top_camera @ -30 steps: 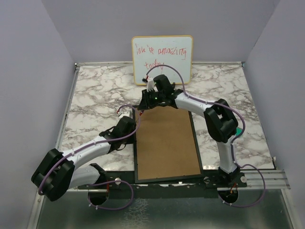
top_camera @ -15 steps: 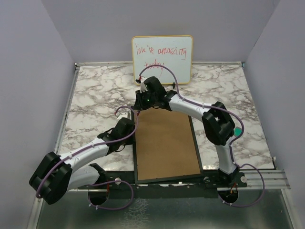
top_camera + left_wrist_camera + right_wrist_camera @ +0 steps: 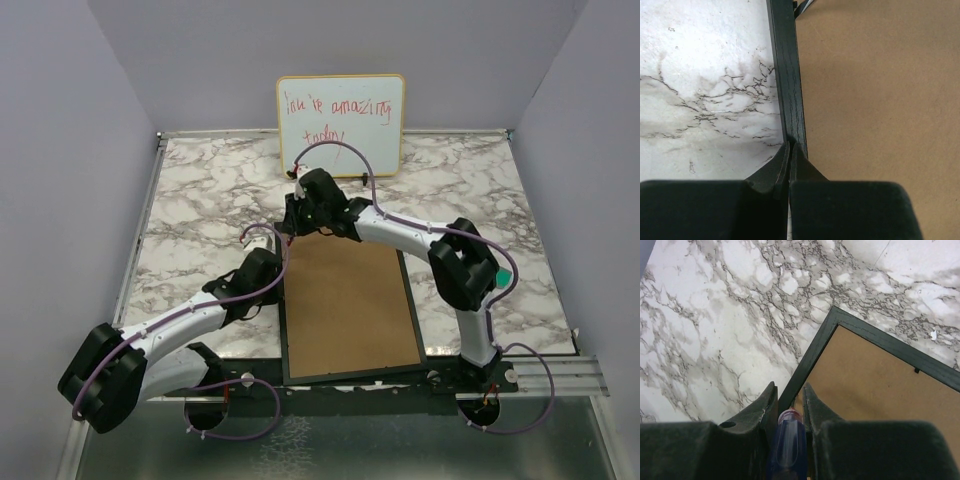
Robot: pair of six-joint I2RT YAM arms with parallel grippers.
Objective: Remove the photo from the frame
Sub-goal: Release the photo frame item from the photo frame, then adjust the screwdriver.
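The frame lies face down on the marble table, its brown back panel up. The photo is hidden under that panel. My left gripper is shut with nothing in it, tips resting on the frame's left black rail, as the left wrist view shows. My right gripper hovers at the frame's far-left corner. It is shut on a screwdriver with a clear blue handle, whose tip points at the inner edge of the rail beside the panel.
A wood-edged whiteboard with red handwriting leans on the back wall behind the frame. A small black tab sits on the frame's far rail. Marble table spreads to both sides; a metal rail runs along the near edge.
My right gripper has turned a little at the frame's far-left corner, still holding the screwdriver. The left gripper has stayed on the left rail.
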